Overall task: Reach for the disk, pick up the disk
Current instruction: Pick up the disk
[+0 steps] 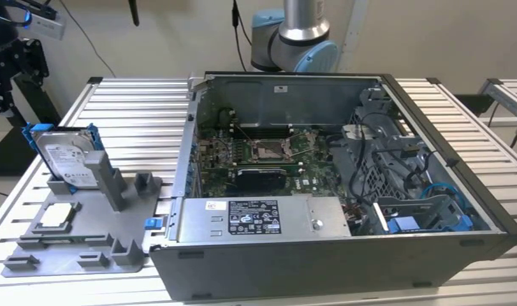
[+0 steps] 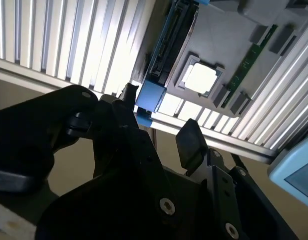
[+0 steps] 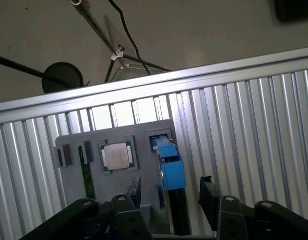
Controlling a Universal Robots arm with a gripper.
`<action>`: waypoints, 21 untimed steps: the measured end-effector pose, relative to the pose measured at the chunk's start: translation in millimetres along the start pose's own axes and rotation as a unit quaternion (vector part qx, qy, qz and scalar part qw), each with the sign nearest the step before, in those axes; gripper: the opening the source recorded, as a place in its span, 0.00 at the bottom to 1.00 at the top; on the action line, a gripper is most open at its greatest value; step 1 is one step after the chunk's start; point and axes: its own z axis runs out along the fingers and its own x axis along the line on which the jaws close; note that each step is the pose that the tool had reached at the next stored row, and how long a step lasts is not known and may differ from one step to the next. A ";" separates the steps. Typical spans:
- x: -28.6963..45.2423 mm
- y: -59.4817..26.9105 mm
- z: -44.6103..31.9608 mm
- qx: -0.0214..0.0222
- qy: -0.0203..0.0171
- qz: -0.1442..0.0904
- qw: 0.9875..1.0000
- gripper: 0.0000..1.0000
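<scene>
The disk (image 1: 64, 158) stands on edge in a slot of the grey fixture plate (image 1: 75, 252) at the exterior view's left, with its white label and blue bracket showing. In both wrist views it appears edge-on, as the disk (image 3: 171, 172) and the disk (image 2: 166, 55). My gripper (image 1: 11, 60) hangs above and beyond it, clear of it. The gripper (image 3: 171, 195) is open, its black fingers (image 3: 208, 194) apart on either side of the disk's line, with nothing held. In the second wrist view the gripper (image 2: 158, 120) also shows spread fingers.
A small square silver chip (image 1: 56, 217) lies on the fixture plate, near the disk. An open computer case (image 1: 326, 185) takes up the middle and right of the slatted metal table (image 1: 131, 115). The arm's base (image 1: 296, 44) stands behind the case.
</scene>
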 end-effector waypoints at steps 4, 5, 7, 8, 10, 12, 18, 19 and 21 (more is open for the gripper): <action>-0.1 -0.1 0.5 0.000 0.000 0.000 1.000 1.00; -0.3 -0.1 1.2 0.000 0.000 0.000 1.000 1.00; -1.4 0.2 3.3 0.000 0.000 -0.001 1.000 1.00; -2.0 0.3 4.5 0.001 0.000 -0.002 1.000 1.00; -3.1 0.4 8.0 0.001 0.000 -0.002 1.000 1.00; -3.9 0.4 11.7 0.002 0.000 -0.003 1.000 1.00; -4.3 0.2 22.7 0.002 0.000 -0.005 1.000 1.00; -4.3 0.2 24.4 0.002 0.000 -0.005 1.000 1.00; -4.3 0.1 28.0 0.002 0.000 -0.005 1.000 1.00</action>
